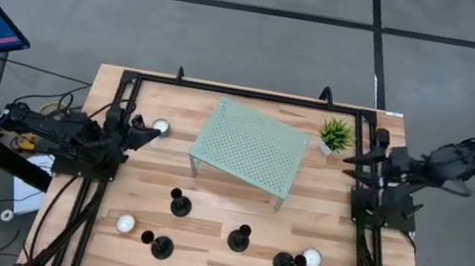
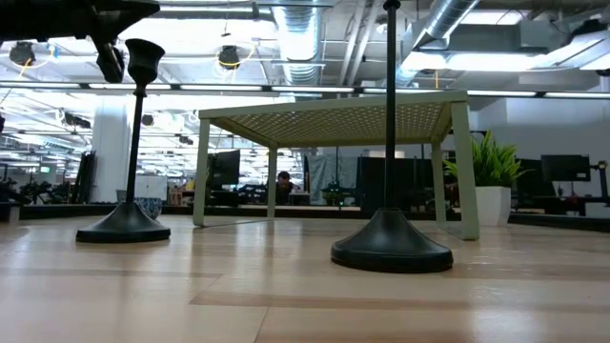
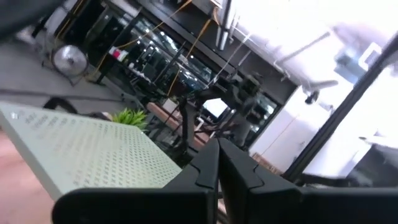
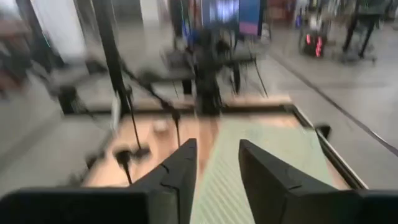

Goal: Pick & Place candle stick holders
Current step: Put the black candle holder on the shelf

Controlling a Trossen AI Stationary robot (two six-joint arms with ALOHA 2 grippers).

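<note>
4 candle stick holders (image 1: 180, 205) on table (image 1: 217, 255)

My open-plan office lab, exposed silver ceiling ducts (image 2: 305, 29), rows of dark desk monitors (image 2: 562, 171) behind my butcher-block wooden table (image 2: 238, 295), grey concrete floor (image 1: 234, 36)

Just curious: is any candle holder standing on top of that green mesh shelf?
No; the mesh shelf top is bare, and the candle holders stand on the wooden table.
</note>
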